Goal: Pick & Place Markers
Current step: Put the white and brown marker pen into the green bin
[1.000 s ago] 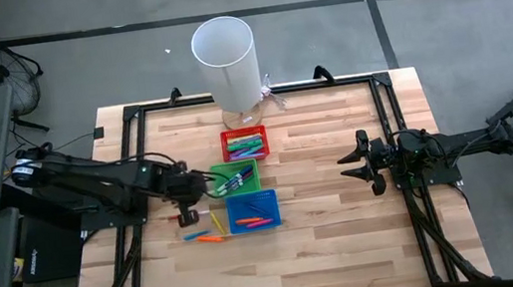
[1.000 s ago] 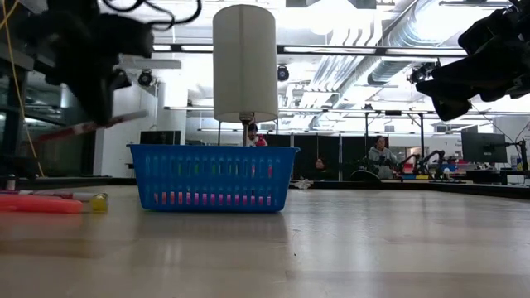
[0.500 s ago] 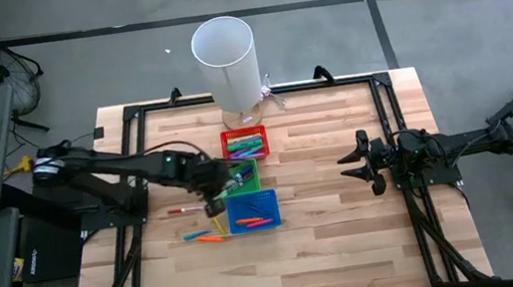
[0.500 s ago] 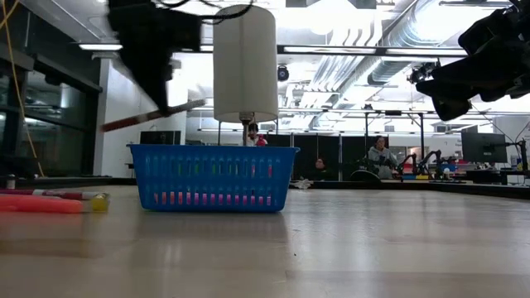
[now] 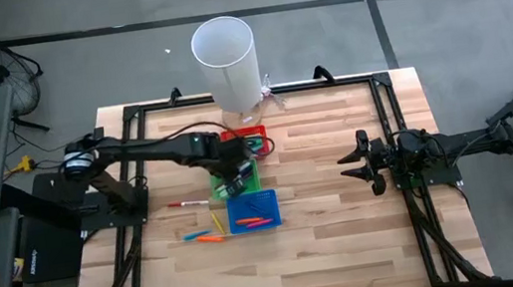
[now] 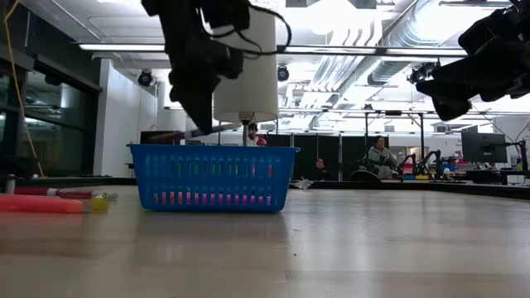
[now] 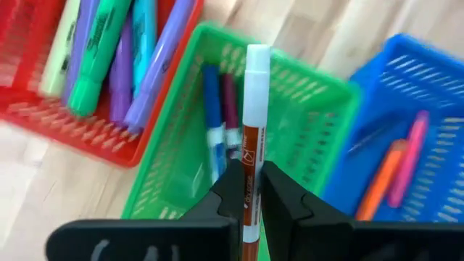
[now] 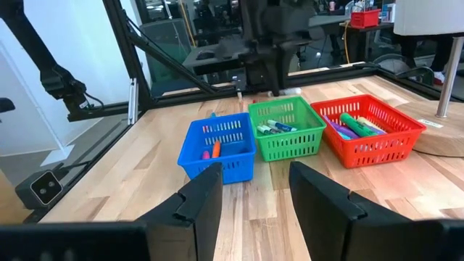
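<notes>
Our left gripper was clamped on a marker with a white cap and a brown-red barrel, holding it above the green bin, which stood in the middle of the tabletop between the red bin toward the far edge and the blue bin toward the near edge. In the low view the marker stuck out sideways from the gripper, above the blue bin's rim. We judged this one to be on its way into the green bin and not yet let go.

Much of the sorting looked done. The green bin already held a blue marker and a dark purple one. The red bin carried several fat ones in green, teal, purple and pale yellow. The blue bin held orange and pink ones.

Some were left on the bare wood. A thin red-and-white marker lay left of the bins, and a small group with orange and blue lay nearer the front edge, beside the blue bin's left side. We counted at least three or four still to move.

Our right gripper waited well apart toward the right edge of the tabletop, its fingers partly open and holding nothing.
</notes>
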Action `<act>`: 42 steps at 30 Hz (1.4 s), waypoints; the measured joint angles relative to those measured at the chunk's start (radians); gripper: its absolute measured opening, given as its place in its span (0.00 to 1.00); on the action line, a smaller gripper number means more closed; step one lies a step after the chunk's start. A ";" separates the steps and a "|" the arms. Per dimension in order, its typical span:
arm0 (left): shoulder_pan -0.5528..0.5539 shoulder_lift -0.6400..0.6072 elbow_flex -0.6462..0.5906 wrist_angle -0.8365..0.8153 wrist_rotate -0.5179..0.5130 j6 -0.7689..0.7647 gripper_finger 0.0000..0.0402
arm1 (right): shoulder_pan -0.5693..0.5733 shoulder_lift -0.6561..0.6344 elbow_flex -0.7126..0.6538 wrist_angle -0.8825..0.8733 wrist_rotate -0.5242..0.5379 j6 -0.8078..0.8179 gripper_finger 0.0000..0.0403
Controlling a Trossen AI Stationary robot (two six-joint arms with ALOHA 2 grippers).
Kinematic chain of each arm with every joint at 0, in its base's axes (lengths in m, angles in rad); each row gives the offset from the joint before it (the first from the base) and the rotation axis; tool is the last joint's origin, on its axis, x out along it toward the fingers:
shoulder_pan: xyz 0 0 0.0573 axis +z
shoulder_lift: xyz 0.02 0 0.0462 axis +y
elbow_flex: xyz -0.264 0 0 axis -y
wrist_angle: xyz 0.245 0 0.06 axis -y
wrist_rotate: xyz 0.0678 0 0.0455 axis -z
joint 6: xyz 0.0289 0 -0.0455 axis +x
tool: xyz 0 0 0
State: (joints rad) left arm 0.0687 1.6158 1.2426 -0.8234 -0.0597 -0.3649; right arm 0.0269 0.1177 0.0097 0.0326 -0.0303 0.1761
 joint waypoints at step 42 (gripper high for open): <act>0.002 0.137 0.042 -0.048 -0.048 -0.084 0.15 | 0.000 0.000 0.000 0.001 0.000 0.000 0.37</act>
State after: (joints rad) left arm 0.0704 1.7531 1.2846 -0.8715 -0.1081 -0.4484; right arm 0.0269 0.1177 0.0097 0.0334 -0.0303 0.1761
